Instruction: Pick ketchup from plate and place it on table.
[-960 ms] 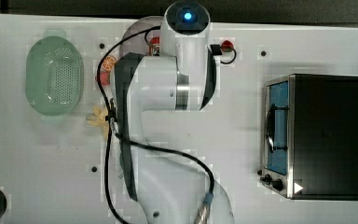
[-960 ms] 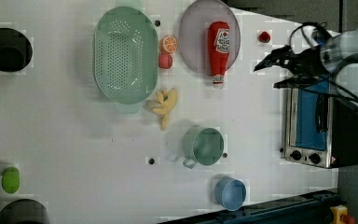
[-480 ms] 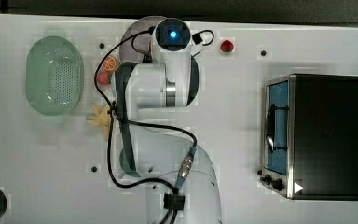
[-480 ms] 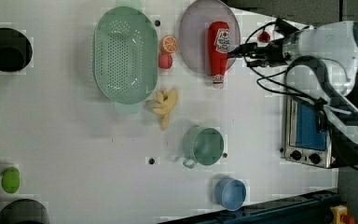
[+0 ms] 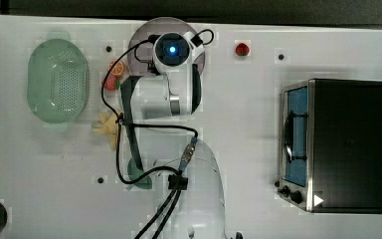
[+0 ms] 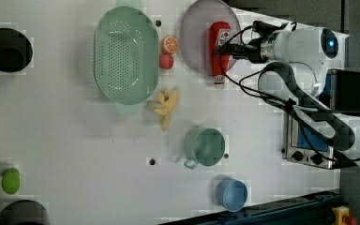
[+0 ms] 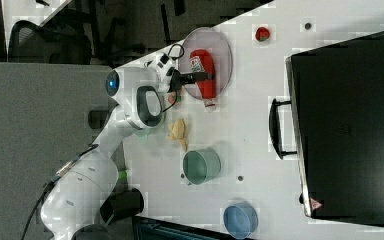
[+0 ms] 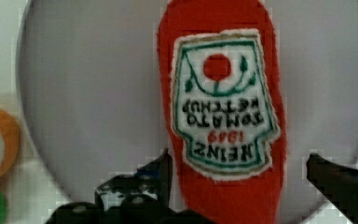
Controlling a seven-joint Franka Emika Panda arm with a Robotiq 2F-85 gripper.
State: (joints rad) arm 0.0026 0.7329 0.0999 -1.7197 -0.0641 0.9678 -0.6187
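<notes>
The ketchup [image 6: 218,65], a slim red bottle with a white label, lies on the lavender-grey plate [image 6: 194,37] at the far edge of the white table [image 6: 75,154]. My gripper [image 6: 226,47] hovers over the bottle's middle and is open. In the wrist view the dark fingers [image 8: 161,170] stand on either side of the ketchup [image 8: 221,93], apart from it. The right view shows the gripper [image 7: 204,76] above the ketchup [image 7: 203,60] on the plate [image 7: 222,47]. In the top view my arm covers most of the plate [image 5: 140,37].
A mint-green colander [image 6: 125,56] sits at the plate's left in the left view, with an orange slice [image 6: 170,44] and a red fruit [image 6: 166,61] between them. Bananas [image 6: 164,105], a green mug [image 6: 206,146], a blue dish [image 6: 231,193] and a toaster oven [image 5: 335,144] stand nearby.
My arm has swung from the left view's right edge over to the plate, bringing the gripper above the ketchup. The fingers stayed open; the ketchup has not moved.
</notes>
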